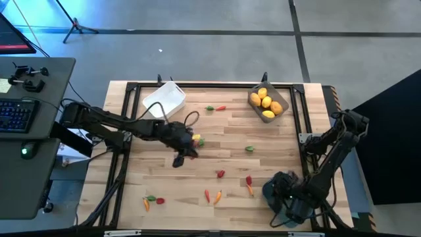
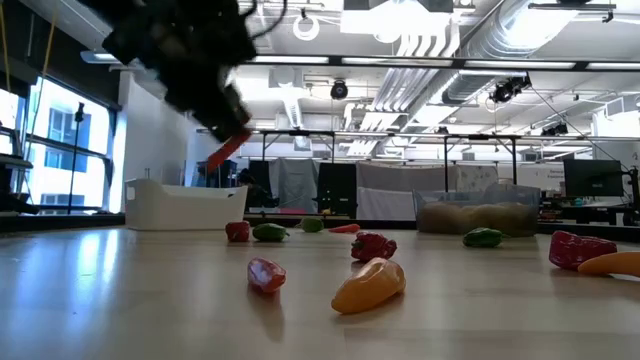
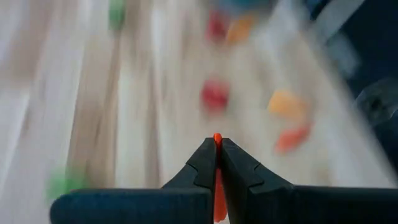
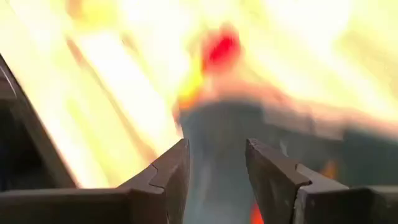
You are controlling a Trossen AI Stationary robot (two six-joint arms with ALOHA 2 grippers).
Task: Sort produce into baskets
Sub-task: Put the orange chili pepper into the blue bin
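Jaws of the left gripper (image 3: 217, 163) are clamped on a thin orange-red piece (image 3: 217, 186), raised above the table (image 1: 276, 148) at centre frame in the high view. Right gripper (image 4: 216, 171) stands partly open, nothing seen held, lower right. White basket (image 1: 165, 99) sits upper left of the table; basket of yellow fruit (image 1: 268, 103) upper right

Wooden table (image 1: 276, 148): white basket (image 1: 165, 99), grey basket (image 1: 268, 104) holding yellow fruit, scattered peppers (image 1: 221, 174)
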